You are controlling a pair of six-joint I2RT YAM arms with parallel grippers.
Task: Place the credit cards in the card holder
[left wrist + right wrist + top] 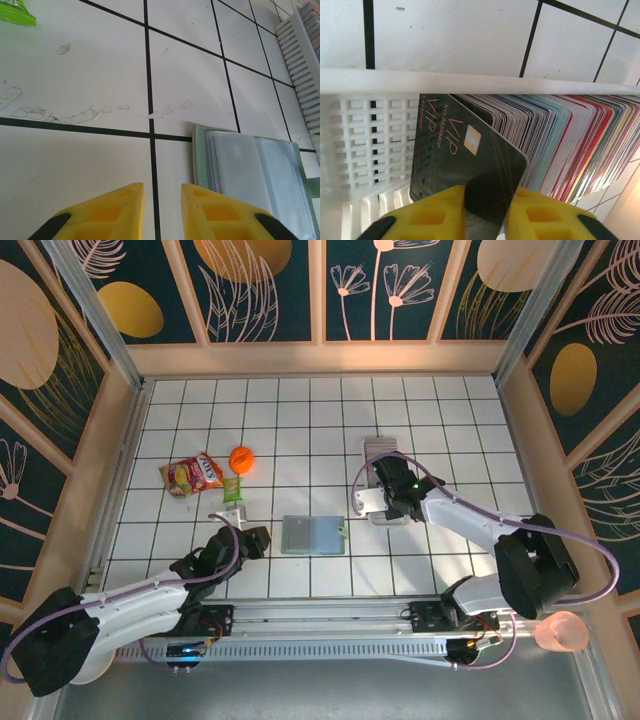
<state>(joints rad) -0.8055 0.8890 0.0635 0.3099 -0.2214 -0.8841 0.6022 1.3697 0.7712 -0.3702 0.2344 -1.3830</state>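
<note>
The card holder (313, 535) lies open flat on the tiled table, sage-green with a bluish-grey inside; its clear sleeves (250, 170) sit just right of my left fingers. My left gripper (262, 537) (162, 210) hovers low over the table beside the holder's left edge, open by a narrow gap with nothing in it. The credit cards (570, 135) stand edge-on as a striped row in a white slotted tray (370, 150) (378, 455). My right gripper (383, 498) (485, 195) is over that tray, closing on a dark credit card (465, 150) marked VIP, tilted out from the row's front.
A red snack packet (190, 476), an orange ball (241, 458) and a small green packet (232, 489) (15, 12) lie left of centre. The tray's edge (300, 60) is to the far right of the left wrist view. A pink cup (560, 632) stands off the table at the right.
</note>
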